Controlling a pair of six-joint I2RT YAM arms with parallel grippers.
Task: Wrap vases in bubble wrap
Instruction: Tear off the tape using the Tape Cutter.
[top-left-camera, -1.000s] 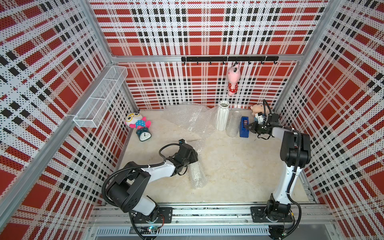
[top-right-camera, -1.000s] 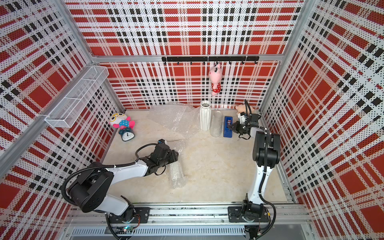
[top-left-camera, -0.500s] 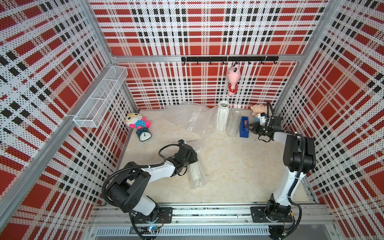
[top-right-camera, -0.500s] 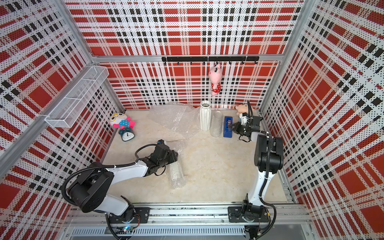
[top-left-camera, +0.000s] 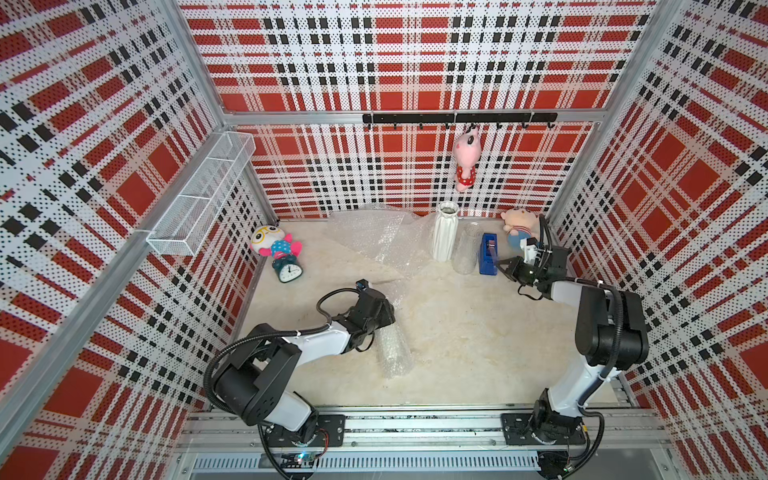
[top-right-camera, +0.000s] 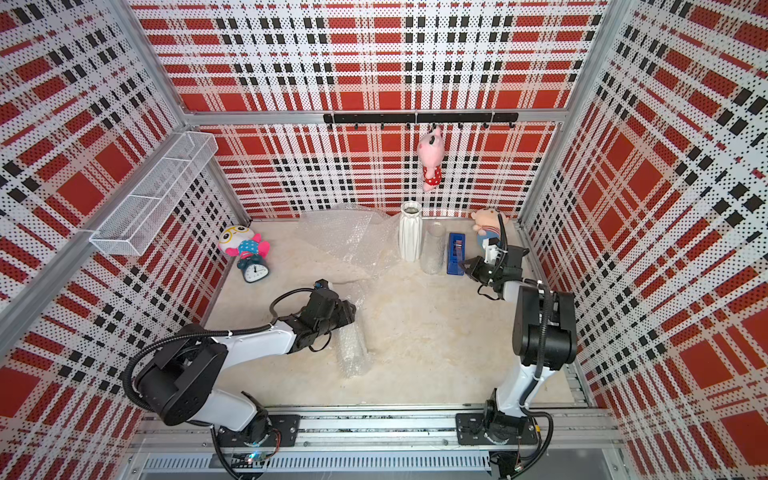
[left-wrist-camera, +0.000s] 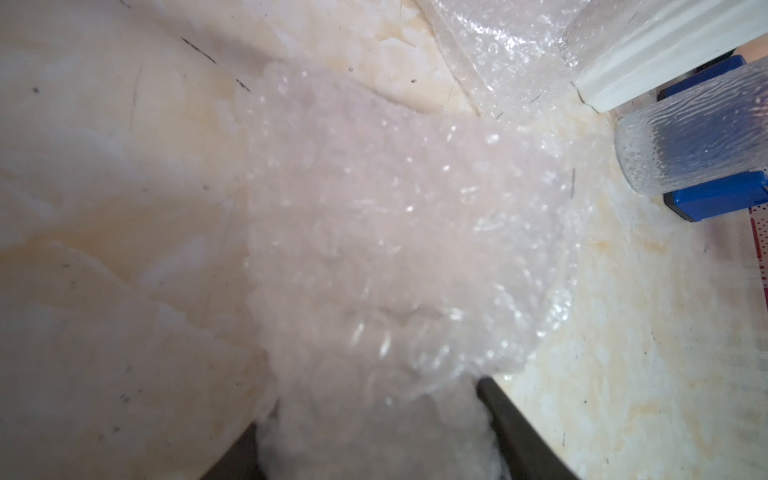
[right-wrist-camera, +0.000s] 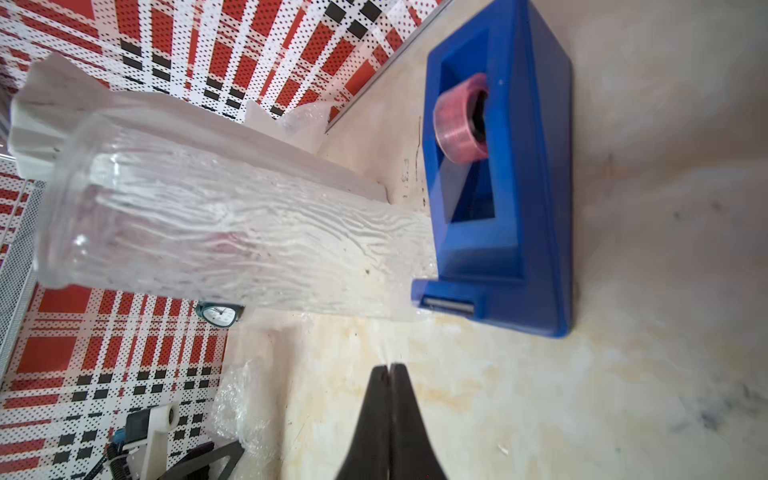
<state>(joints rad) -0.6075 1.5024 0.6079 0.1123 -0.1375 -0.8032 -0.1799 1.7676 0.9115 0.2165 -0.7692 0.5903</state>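
Observation:
A tall white ribbed vase (top-left-camera: 445, 232) (top-right-camera: 410, 232) and a clear glass vase (top-left-camera: 467, 249) (top-right-camera: 433, 249) stand upright at the back. A loose sheet of bubble wrap (top-left-camera: 374, 232) lies crumpled to their left. A rolled bundle of bubble wrap (top-left-camera: 392, 349) (left-wrist-camera: 395, 232) lies mid-table; what it holds is hidden. My left gripper (top-left-camera: 384, 322) (left-wrist-camera: 370, 411) is shut on one end of it, a finger on each side. My right gripper (top-left-camera: 503, 266) (right-wrist-camera: 390, 366) is shut, just in front of the blue tape dispenser (top-left-camera: 489, 253) (right-wrist-camera: 532, 208). A faint pale streak runs from its tips toward the cutter; I cannot tell if it is tape.
A plush doll (top-left-camera: 274, 245) and a small clock (top-left-camera: 289, 270) sit at the back left. Another plush toy (top-left-camera: 517, 222) sits in the back right corner. A pink toy (top-left-camera: 465, 162) hangs from the hook rail. A wire basket (top-left-camera: 199, 199) is mounted on the left wall.
My right arm's elbow has swung out toward the right wall, and its gripper has drawn slightly back from the tape dispenser. The left arm and its bundle have not moved.

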